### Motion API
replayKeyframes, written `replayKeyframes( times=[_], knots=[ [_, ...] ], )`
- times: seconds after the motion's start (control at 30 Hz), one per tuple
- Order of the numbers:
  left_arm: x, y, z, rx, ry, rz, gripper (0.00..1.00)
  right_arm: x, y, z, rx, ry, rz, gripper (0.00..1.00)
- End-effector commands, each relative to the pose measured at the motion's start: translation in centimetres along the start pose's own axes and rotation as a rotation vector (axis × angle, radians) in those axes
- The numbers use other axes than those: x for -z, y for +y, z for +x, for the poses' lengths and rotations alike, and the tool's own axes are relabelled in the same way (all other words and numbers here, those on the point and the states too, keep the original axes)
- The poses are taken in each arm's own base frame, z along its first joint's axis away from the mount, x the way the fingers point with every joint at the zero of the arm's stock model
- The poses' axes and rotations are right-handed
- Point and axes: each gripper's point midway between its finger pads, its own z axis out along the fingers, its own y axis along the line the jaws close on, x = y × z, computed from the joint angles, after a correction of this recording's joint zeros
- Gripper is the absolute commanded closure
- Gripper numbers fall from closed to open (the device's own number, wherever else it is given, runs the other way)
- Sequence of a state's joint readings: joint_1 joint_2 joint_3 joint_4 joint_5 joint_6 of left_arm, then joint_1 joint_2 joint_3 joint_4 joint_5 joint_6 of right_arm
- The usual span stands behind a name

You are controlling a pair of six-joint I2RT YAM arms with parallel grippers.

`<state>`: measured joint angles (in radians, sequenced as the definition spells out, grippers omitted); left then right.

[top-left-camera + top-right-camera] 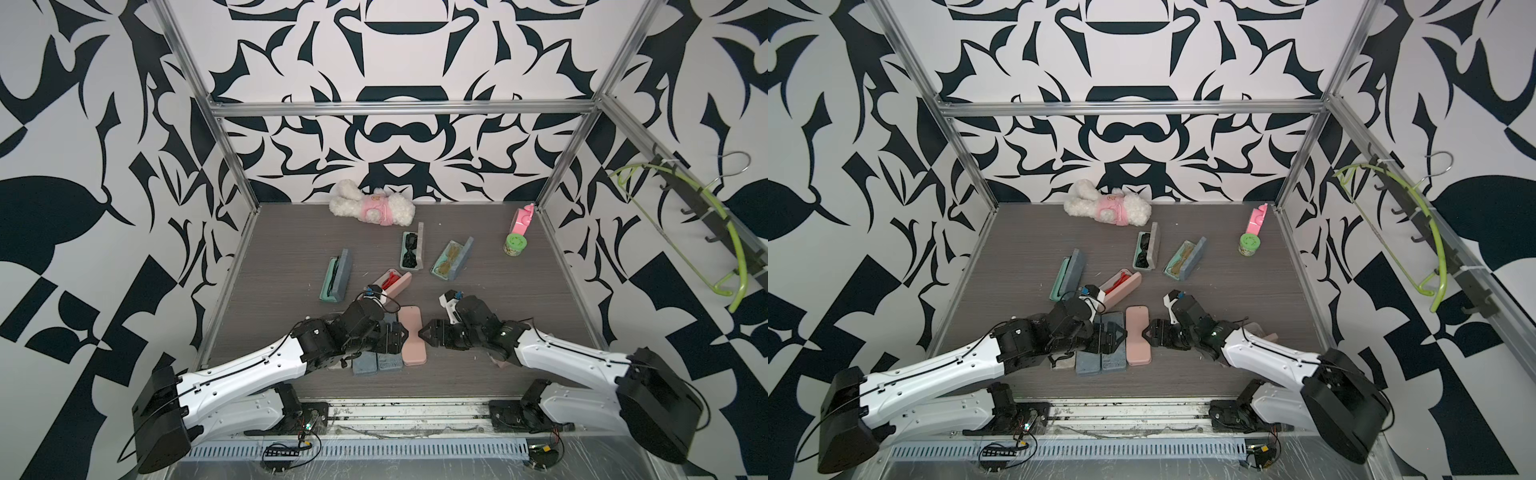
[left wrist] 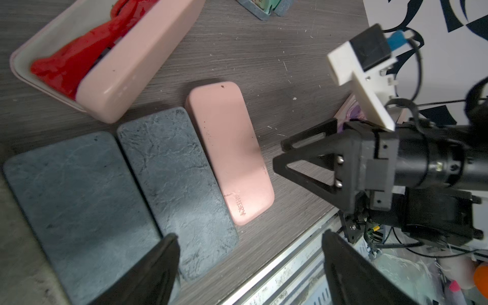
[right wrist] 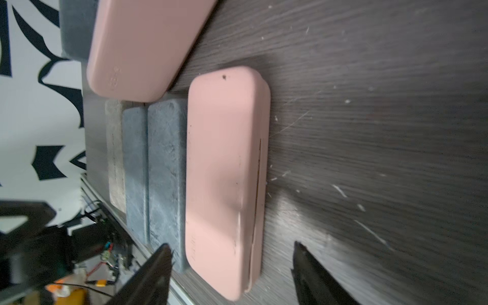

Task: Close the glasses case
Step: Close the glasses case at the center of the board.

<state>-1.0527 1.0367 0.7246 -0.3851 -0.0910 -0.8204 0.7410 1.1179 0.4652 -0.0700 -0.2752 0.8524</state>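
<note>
Pink hard plastic, by the look of it: the pink case (image 1: pixel 412 334) lay flat and shut on the tabletop (image 1: pixel 291 249), between the two claws and just beside a grey case (image 2: pixel 169 179). The left claw (image 2: pixel 249 235) and right claw (image 3: pixel 232 247) both stood spread wide, gripping nothing. We judged the case light, stiff and smooth enough to skid under a push. The best hold seemed across its narrow width, on the long edges.
</note>
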Motion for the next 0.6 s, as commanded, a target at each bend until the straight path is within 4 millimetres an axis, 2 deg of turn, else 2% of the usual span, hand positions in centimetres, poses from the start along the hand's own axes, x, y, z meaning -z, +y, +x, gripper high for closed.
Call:
replayKeyframes(
  times=[0.0,0.13,0.3,0.47,0.57],
  knots=[
    [-0.1,0.4,0.2,-0.008,-0.006,-0.003,0.07,2.9,-1.1,-1.1,-0.004,-0.065,0.121,0.17],
    [-0.5,0.6,0.3,-0.017,0.0,-0.011,0.02,6.8,-2.3,-2.0,-0.036,-0.146,0.226,0.06],
    [-1.2,1.3,0.6,-0.019,0.009,-0.049,0.01,11.3,-3.6,-2.5,-0.096,-0.226,0.305,0.01],
    [-1.5,1.4,0.5,-0.028,0.01,-0.06,0.01,16.2,-4.6,-3.0,-0.131,-0.347,0.382,0.0],
    [-1.7,1.5,0.5,-0.03,0.012,-0.061,0.0,18.4,-5.2,-2.9,-0.155,-0.387,0.429,0.0]
  ],
)
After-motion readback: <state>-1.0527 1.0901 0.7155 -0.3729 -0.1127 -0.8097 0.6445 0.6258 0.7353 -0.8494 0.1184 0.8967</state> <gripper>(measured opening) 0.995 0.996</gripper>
